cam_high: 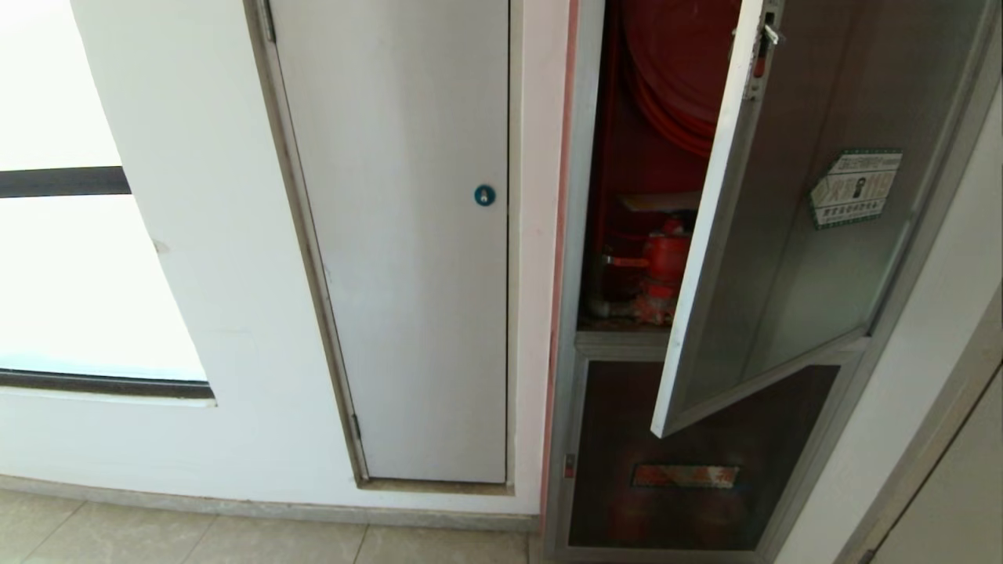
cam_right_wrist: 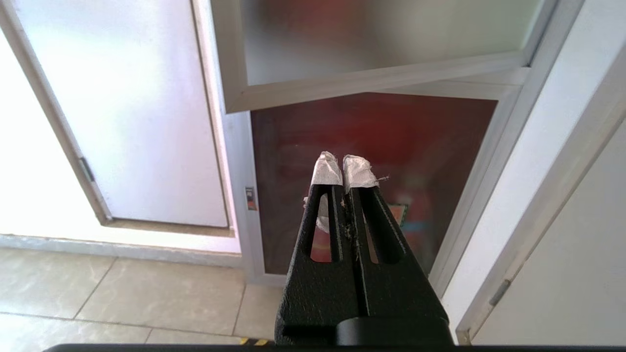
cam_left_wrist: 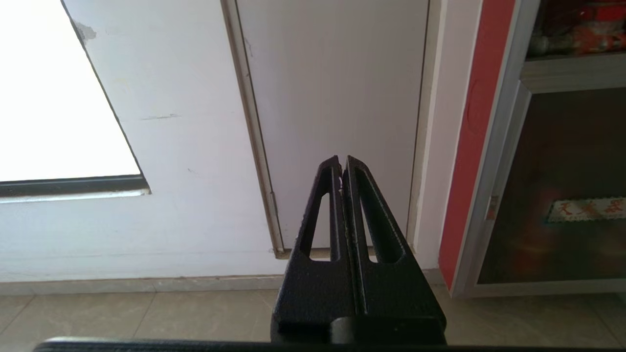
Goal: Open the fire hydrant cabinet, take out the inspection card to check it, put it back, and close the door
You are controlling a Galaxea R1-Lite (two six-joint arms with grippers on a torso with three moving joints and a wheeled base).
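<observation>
The fire hydrant cabinet stands in the wall at the right, its red inside showing a red hose reel and a red valve. Its door, aluminium-framed with tinted glass and a green-bordered sticker, hangs partly open, swung out toward me. The inspection card is out of view. Neither arm shows in the head view. My left gripper is shut and empty, held low before the grey-white panel door. My right gripper, with white-taped fingertips, is shut and empty, below the open door's lower edge.
A grey-white panel door with a blue round lock is left of the cabinet. Below the open door sits a smaller glass door with a red label. A bright window is far left, a doorframe far right, beige floor tiles below.
</observation>
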